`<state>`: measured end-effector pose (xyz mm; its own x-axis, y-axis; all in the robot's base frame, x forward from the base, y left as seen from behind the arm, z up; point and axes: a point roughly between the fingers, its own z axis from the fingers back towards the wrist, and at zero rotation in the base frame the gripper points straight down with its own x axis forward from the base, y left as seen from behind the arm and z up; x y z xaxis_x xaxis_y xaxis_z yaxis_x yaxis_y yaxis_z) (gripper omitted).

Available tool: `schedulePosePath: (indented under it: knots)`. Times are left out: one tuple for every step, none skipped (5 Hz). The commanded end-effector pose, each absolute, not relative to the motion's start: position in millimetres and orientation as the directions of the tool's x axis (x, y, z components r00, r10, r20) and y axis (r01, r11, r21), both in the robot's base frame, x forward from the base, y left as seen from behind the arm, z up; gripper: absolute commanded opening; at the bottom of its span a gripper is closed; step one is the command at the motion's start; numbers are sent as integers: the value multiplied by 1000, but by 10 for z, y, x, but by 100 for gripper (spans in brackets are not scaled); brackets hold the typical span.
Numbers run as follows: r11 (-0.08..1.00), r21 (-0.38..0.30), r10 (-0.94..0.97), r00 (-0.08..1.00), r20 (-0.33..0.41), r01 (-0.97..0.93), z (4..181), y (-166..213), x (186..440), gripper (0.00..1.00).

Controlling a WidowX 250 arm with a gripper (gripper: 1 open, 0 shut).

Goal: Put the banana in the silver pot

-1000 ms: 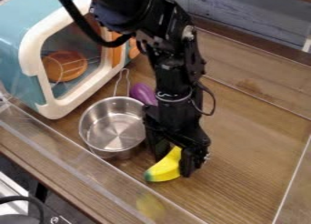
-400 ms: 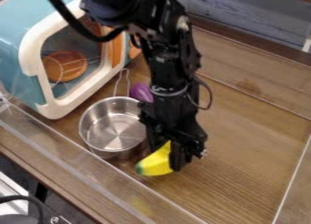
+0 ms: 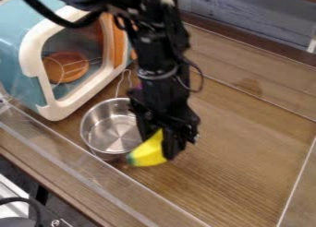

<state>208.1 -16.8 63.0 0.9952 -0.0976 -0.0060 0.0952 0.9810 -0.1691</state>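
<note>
The banana (image 3: 150, 152), yellow with a green tip, hangs tilted just above the table, held between the black fingers of my gripper (image 3: 161, 143), which is shut on it. It sits right beside the near right rim of the silver pot (image 3: 109, 129). That round shiny steel pot stands empty on the wooden table, left of the gripper. My black arm rises above the gripper and covers the area behind the pot.
A teal-and-white toy microwave (image 3: 50, 60) with an orange item inside stands at the back left, behind the pot. A clear plastic wall (image 3: 74, 189) runs along the table's near edge. Bare wood lies to the right.
The gripper closed on the banana, raised it off the table and carried it left toward the pot's rim.
</note>
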Motion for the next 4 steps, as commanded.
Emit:
schedulePosePath:
  knots:
    - [987,-152,-47,998,41,53,788,26,2110,0]
    - [989,-147,-18,999,40,24,794,240,2047,0]
    - [989,-144,-5,999,40,11,799,392,1988,0]
    - [990,-142,8,999,39,-3,800,467,1961,0]
